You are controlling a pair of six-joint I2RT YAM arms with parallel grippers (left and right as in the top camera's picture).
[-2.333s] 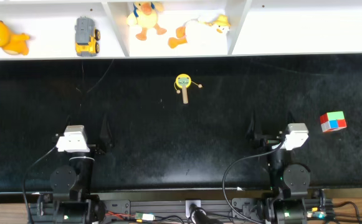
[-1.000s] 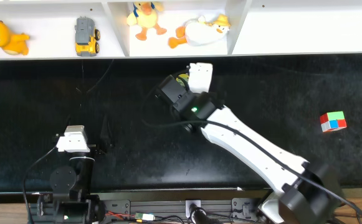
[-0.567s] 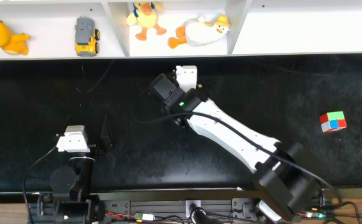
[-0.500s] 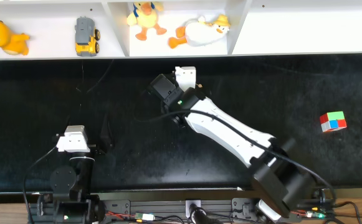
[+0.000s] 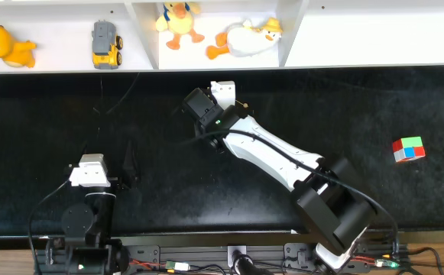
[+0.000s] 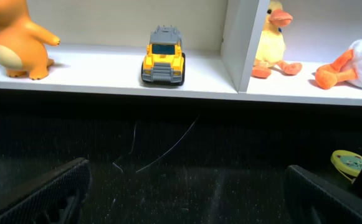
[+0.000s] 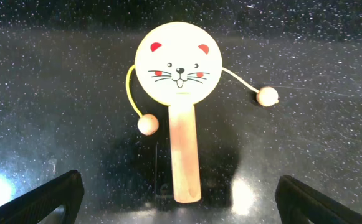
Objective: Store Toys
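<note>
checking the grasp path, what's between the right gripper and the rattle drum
Nothing: in the right wrist view the open right gripper hangs over the rattle drum, with just bare black table around its handle.
</note>
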